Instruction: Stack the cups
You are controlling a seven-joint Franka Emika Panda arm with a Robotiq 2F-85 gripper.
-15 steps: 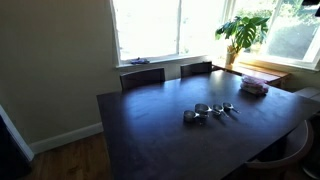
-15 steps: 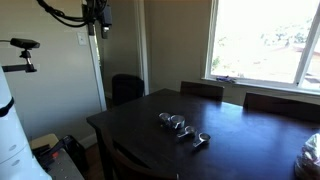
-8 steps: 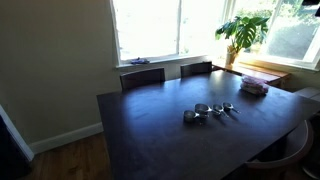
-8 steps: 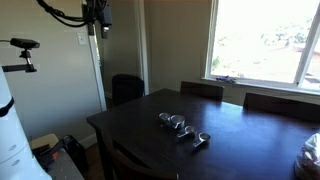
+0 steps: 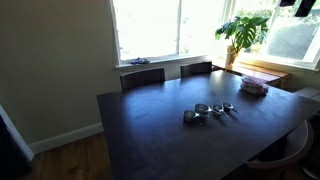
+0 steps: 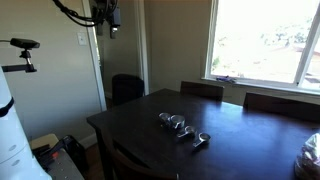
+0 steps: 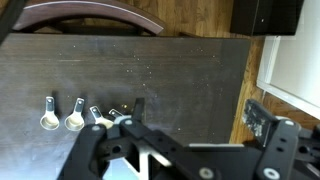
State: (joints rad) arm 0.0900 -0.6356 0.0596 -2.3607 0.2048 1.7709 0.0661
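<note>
Hand position: The hand (image 6: 110, 17) hangs high over one end of the worktop, well apart from the task items.
Hand state: Jaws spread fully wide, nothing between them. In the wrist view the cups show on the worktop beside the jaws.
Task items: The small shiny silver-grey metal cups with short flat handles (image 5: 210, 110) lie in a loose row near the middle of the dark brown rectangular wooden worktop (image 5: 140, 135). The row shows in both exterior views and in the wrist view (image 7: 85, 117). The cups sit just beside one another; none appears nested.
Progress: Judged not begun; the first pick has yet to be made.
Risk, crowding: The cups lie close together. A descent slightly off centre could knock a neighbour or catch two at once.
Risk, slip: Thin polished metal gives little purchase. A pinch on a rim or handle may let a cup twist or fall out.
Risk, tilt: A cup carried by its handle will likely hang askew and could jam on the rim of the next cup instead of seating.
Risk, visibility: The cups are tiny in both exterior views, and glare from the bright window (image 5: 150, 28) may hide their outlines.
</note>
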